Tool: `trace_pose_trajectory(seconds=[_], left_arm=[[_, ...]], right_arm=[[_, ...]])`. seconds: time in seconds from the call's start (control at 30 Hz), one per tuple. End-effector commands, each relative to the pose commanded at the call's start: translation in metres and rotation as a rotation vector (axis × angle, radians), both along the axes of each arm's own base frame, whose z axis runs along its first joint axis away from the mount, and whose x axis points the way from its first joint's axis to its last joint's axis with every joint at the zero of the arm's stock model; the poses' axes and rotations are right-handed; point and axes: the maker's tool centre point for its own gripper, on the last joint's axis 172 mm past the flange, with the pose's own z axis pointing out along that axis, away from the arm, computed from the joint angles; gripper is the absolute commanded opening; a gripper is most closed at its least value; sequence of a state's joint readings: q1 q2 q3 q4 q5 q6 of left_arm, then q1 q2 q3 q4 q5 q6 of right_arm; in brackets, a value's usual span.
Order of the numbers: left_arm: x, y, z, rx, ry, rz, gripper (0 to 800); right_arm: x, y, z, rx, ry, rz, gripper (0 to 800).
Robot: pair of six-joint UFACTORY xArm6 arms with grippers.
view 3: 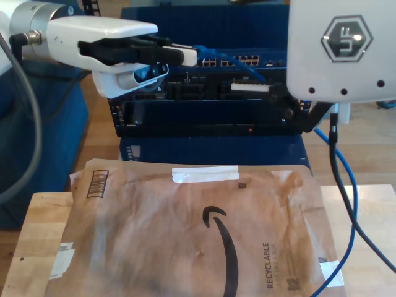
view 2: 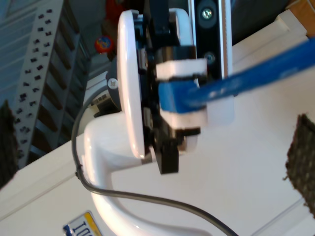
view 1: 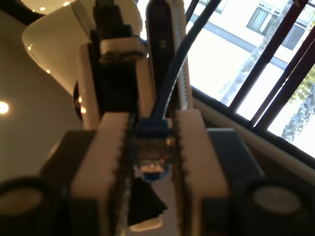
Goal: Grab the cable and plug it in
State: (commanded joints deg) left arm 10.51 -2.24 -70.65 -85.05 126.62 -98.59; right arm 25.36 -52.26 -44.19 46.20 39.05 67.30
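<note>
Bright blue cable (view 1: 170,73), and its plug (view 1: 151,147) shows translucent blue with a pale, clear body. My first gripper (view 1: 152,162) wears white fingers (view 1: 106,162) on dark grey housing. The other arm (view 3: 93,31) is glossy white with black jaws. Below, a brown paper mailer (view 3: 192,235) carries a black printed arrow, black lettering and white tape. The rack (view 3: 204,105) behind is deep blue and black.

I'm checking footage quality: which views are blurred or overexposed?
First wrist view: window blown out, the cable and its plug soft. Second wrist view: the cable heavily blurred. Exterior view: sharp, evenly lit envelope.
</note>
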Motion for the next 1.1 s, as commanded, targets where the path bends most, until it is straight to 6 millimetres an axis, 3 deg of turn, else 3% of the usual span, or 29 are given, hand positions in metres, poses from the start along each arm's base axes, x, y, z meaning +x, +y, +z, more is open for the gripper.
trace_pose_trajectory(seconds=[0.27, 0.63, 0.77, 0.83, 1.1], left_arm=[[-0.002, 0.001, 0.003, 0.002, 0.026, -0.013, 5], [-0.007, 0.004, 0.001, -0.018, 0.045, -0.05, 6], [-0.01, 0.005, 0.001, -0.022, 0.048, -0.061, 6], [-0.011, 0.005, 0.002, -0.023, 0.048, -0.066, 6], [-0.009, 0.005, -0.003, -0.024, 0.065, -0.066, 6]], right_arm=[[-0.006, 0.022, -0.007, 0.001, -0.028, 0.041, 792], [-0.002, 0.021, -0.011, 0.012, -0.023, 0.021, 436], [-0.002, 0.021, -0.012, 0.011, -0.022, 0.022, 392], [-0.002, 0.021, -0.012, 0.013, -0.02, 0.022, 328], [-0.004, 0.022, -0.008, 0.027, -0.017, 0.023, 305]])
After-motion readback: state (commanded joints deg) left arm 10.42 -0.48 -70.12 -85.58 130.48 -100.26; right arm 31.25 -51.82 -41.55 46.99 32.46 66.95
